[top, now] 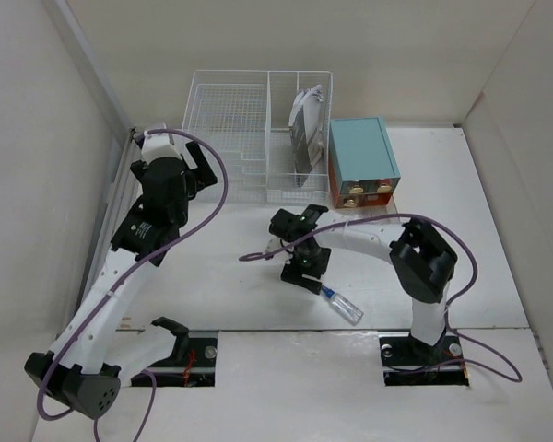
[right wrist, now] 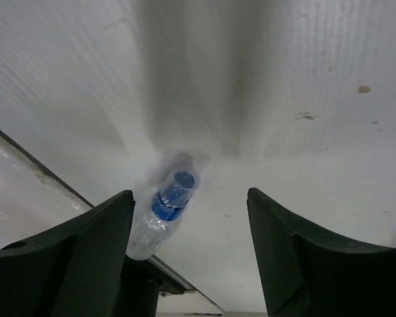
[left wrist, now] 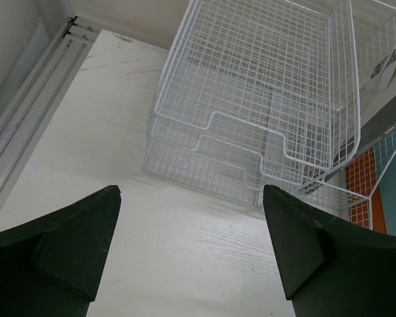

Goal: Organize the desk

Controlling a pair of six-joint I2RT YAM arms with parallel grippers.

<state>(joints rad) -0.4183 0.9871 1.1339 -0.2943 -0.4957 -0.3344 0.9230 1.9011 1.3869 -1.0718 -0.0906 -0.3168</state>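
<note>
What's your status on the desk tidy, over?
Both grippers open, empty: left gripper facing the wire basket, right gripper over a small blue-capped bottle. Bottle lies loose on the desk. Nothing blocking it.

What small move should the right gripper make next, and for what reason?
Probably shift the right gripper a little toward the small clear bottle, then lower. Its jaws stand open above the desk, and the blue-capped bottle lies flat, off centre near one finger, not gripped. Centring first should help the grasp.
</note>
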